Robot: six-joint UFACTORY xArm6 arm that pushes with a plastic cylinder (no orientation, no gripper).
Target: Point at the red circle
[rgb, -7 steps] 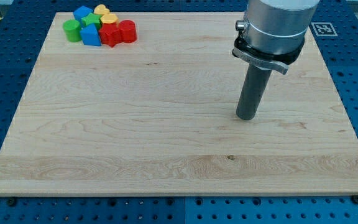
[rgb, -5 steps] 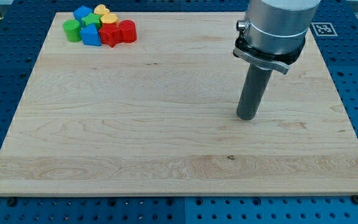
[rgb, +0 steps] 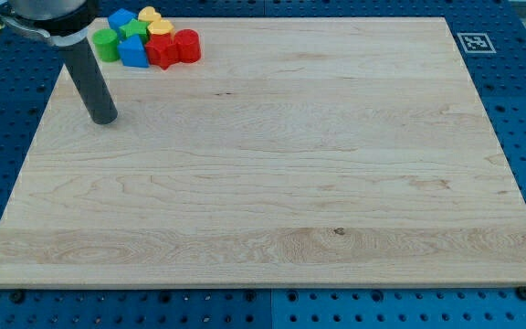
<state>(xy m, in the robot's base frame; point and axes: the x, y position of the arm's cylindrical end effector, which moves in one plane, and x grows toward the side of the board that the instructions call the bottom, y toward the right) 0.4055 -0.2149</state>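
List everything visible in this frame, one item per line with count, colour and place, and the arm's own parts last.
Red circle: one, red, the view's right end of the cluster at the board's top left.
Red block: one, red, touching the circle's left side; shape unclear.
Blue blocks: two, blue, one at the cluster's bottom, one at its top.
Green blocks: two, green, one at the cluster's left end, one in its middle.
Yellow blocks: two, yellow, top of the cluster, the second above.
Board: one, light wood.
Marker tag: one, black and white, board's top right corner.
My tip: one, dark rod, below and left of the cluster, touching no block.
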